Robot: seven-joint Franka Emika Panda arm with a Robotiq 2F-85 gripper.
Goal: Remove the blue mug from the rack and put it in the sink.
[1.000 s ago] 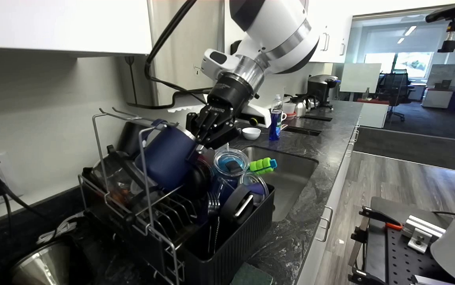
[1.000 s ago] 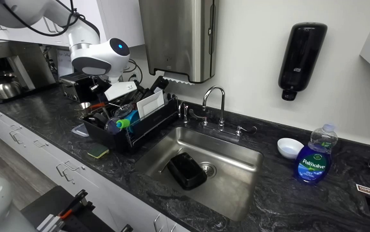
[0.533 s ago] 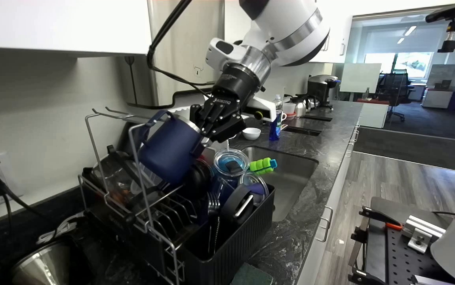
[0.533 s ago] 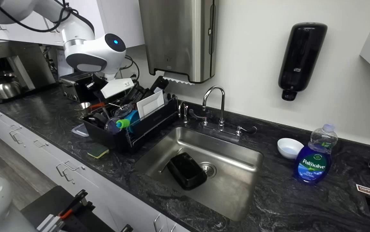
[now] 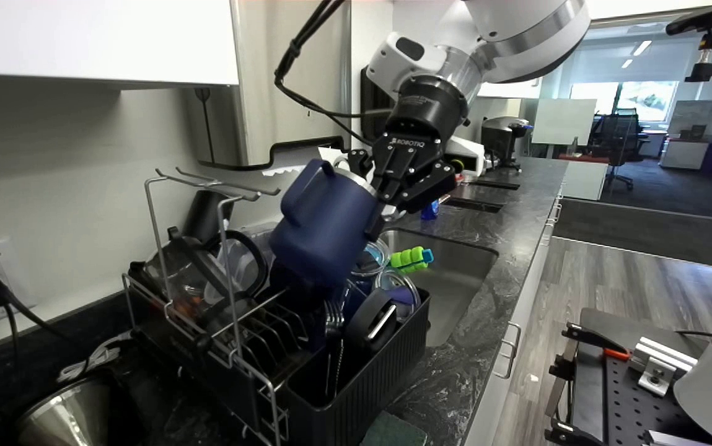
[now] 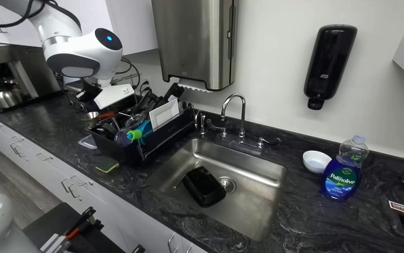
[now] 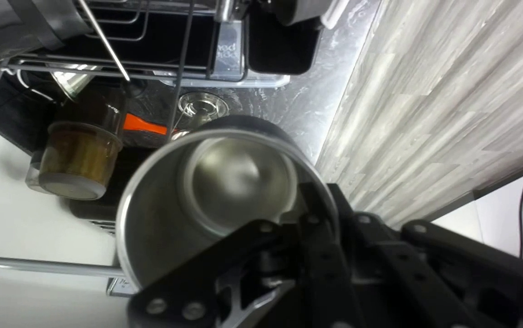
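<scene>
The blue mug [image 5: 325,226] hangs tilted over the dish rack [image 5: 227,272] in an exterior view, its handle toward the wall side. My gripper [image 5: 375,224] is shut on the mug's rim. In the wrist view I look into the mug's steel inside [image 7: 238,182]. One finger of the gripper [image 7: 327,196] is inside the rim and one outside. Whether the mug's base touches the dishes below cannot be told. The mug is hidden in the exterior view with the full sink [image 6: 254,211]. The sink [image 5: 464,266] also shows behind the rack.
A black caddy [image 5: 386,365] with utensils, lidded cups and a green-handled item [image 5: 410,259] stands at the rack's side. A black container [image 6: 203,186] lies in the sink. The faucet [image 6: 242,116], a white plate [image 6: 164,113] and a soap bottle [image 6: 342,172] stand around it. A paper towel dispenser [image 6: 194,42] hangs above.
The gripper has carried the mug up and to the right, away from the rack's upright wires, in an exterior view. A black mug and pitcher behind it now show. The grip holds.
</scene>
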